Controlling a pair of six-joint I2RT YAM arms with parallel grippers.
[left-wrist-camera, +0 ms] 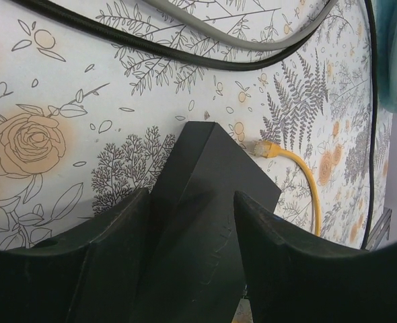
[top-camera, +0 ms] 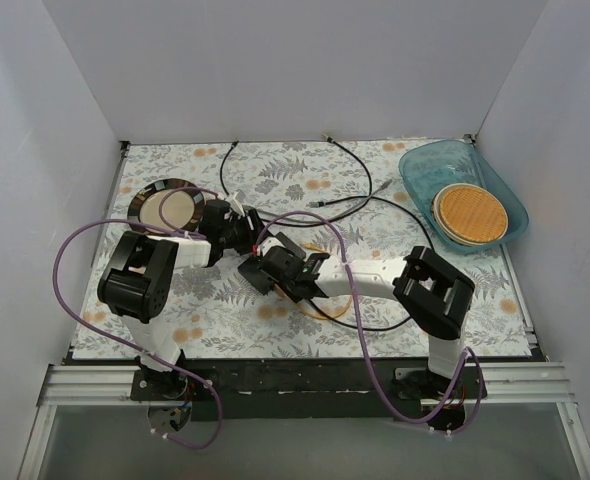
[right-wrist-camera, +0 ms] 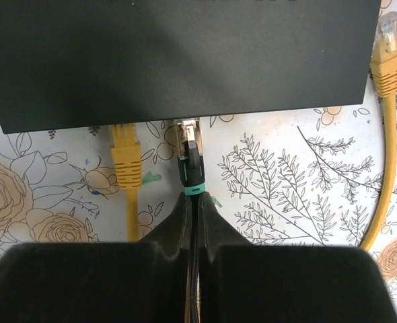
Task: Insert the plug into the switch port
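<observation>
The switch [right-wrist-camera: 185, 60] is a flat matte-black box across the top of the right wrist view. My right gripper [right-wrist-camera: 197, 202] is shut on a black cable just behind its plug [right-wrist-camera: 189, 151], which has a teal boot. The plug's clear tip touches the near edge of the switch; I cannot tell how far in it is. In the left wrist view a corner of the switch [left-wrist-camera: 205, 202] sits between my left gripper's [left-wrist-camera: 192, 195] fingers, which are half open. In the top view the two grippers [top-camera: 240, 230] [top-camera: 265, 268] meet at mid-table.
A yellow cable's plug [right-wrist-camera: 126, 155] lies left of the held plug, and its other end [right-wrist-camera: 388, 54] lies by the switch's right side. A dark-rimmed plate [top-camera: 140, 200] lies back left. A blue tray [top-camera: 420, 175] stands back right. Black cables [top-camera: 355, 170] cross the back.
</observation>
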